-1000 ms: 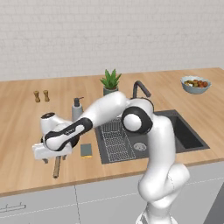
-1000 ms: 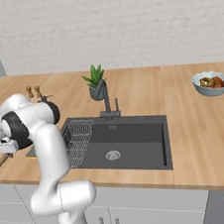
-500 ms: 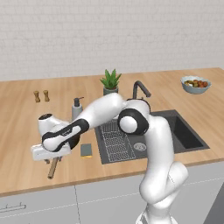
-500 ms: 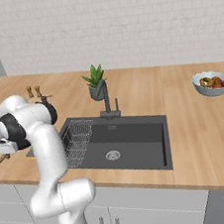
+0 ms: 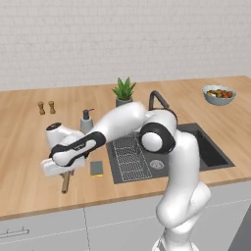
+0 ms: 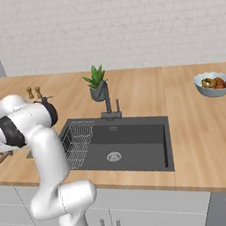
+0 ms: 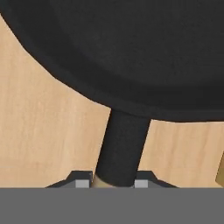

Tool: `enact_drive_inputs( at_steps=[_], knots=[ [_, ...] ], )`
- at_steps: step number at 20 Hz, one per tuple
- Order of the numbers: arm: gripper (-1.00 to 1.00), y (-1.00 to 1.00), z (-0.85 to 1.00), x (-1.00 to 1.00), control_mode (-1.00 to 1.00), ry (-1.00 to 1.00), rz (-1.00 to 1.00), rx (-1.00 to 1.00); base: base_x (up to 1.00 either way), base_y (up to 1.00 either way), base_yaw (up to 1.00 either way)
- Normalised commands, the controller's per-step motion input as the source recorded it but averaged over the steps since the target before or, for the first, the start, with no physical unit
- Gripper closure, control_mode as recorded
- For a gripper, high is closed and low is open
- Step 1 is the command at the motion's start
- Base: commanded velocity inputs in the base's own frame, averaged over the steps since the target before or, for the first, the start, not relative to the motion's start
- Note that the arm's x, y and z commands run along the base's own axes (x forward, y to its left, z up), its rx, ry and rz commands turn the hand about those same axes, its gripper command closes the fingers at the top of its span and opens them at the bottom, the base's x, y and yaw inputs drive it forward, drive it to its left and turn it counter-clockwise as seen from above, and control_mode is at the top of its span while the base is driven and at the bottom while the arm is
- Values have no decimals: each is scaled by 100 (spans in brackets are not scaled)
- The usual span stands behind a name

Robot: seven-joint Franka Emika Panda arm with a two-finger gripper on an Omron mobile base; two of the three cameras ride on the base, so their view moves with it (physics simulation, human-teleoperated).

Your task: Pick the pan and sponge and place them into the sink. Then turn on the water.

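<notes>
The pan (image 7: 131, 52) is just off the counter (image 5: 29, 147) left of the sink (image 5: 215, 157), near the front edge; the gripper (image 7: 116, 181) pinches its handle (image 5: 65, 182), fingers narrowly parted; picking underway, carry to the basin comes next; sponge (image 5: 96, 168) waits alongside

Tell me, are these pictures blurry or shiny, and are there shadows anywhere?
Left base view: a bit soft, even light, no glare; no visible shadow under the arm or beside the sponge. Right base view: just as soft; the sink looks dark and dull. Hand view: very close up, so the pan is a flat black shape with soft edges; the gripper sits at its handle.
</notes>
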Motion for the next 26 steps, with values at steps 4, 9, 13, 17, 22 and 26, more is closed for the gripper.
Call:
enact_drive_inputs(
  at_steps=[4,9,13,17,22,26],
  knots=[
    [100,-83,89,-12,-100,-19,2,1,0,0,0],
    [100,-90,90,-1,-100,-5,8,9,0,0,0],
    [100,-93,61,1,-100,0,31,19,0,0,0],
    [100,-96,51,15,-100,0,41,25,0,0,0],
    [100,-87,36,36,-100,5,36,31,0,0,0],
    [100,-72,7,28,-100,8,36,14,0,0,0]
  ],
)
